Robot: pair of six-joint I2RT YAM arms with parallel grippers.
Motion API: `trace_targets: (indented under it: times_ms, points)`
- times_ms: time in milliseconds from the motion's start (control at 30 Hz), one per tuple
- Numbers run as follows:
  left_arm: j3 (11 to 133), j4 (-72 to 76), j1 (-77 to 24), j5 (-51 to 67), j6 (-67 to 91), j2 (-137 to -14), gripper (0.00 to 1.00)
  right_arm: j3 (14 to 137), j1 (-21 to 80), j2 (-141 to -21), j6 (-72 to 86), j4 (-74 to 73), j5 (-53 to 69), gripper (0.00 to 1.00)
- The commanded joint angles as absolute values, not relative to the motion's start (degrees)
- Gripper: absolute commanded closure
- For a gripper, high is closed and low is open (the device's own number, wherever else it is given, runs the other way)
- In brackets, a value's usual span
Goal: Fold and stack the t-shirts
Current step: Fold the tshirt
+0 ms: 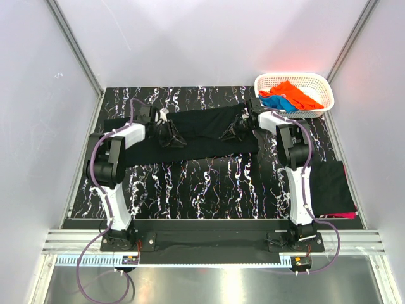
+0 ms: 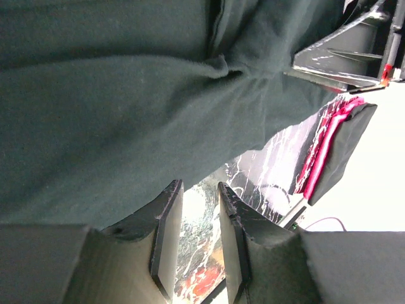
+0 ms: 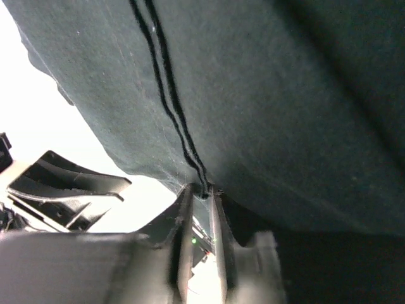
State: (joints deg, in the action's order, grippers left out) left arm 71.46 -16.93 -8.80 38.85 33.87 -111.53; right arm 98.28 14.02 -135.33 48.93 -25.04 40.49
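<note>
A large black t-shirt [image 1: 202,128] lies in a long band across the back of the table. It fills the left wrist view [image 2: 114,114] and the right wrist view [image 3: 272,107]. My left gripper [image 1: 169,137] rests at its left part. Its jaws [image 2: 199,187] stand apart with only table showing between them, at the cloth's edge. My right gripper [image 1: 231,132] is at the shirt's right part, and its tips [image 3: 200,188] are pinched on the stitched hem. Orange [image 1: 288,90] and blue [image 1: 277,102] shirts lie in the basket.
The white lattice basket [image 1: 294,77] stands at the back right corner. A folded black shirt over a magenta one [image 1: 334,183] is stacked at the table's right edge, also showing in the left wrist view [image 2: 335,152]. The tabletop is black marble pattern [image 1: 202,190].
</note>
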Motion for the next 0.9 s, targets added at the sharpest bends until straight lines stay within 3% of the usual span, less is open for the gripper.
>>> trace_targets:
  times_ms: [0,100,200,500,867]
  points:
    - [70.8,-16.0,-8.1,40.5,32.6,-107.9,0.67,101.9,14.5,-136.4,49.5,-24.4,39.1,0.81]
    - [70.8,-16.0,-7.9,40.5,32.5,-107.8,0.67,101.5,14.6,-135.7,50.6,-24.6,39.5,0.94]
    - [71.0,-16.1,-7.8,40.4,32.5,-107.8,0.67,98.6,14.6,-132.5,52.0,-24.5,39.4,1.0]
    - [71.0,-14.6,-7.7,40.7,33.3,-108.3,0.67,90.9,16.7,-122.8,60.3,-24.3,35.0,1.0]
    - [70.9,-12.8,-7.6,42.0,35.3,-109.2,0.67,89.8,22.3,-122.2,74.7,-23.9,28.6,1.0]
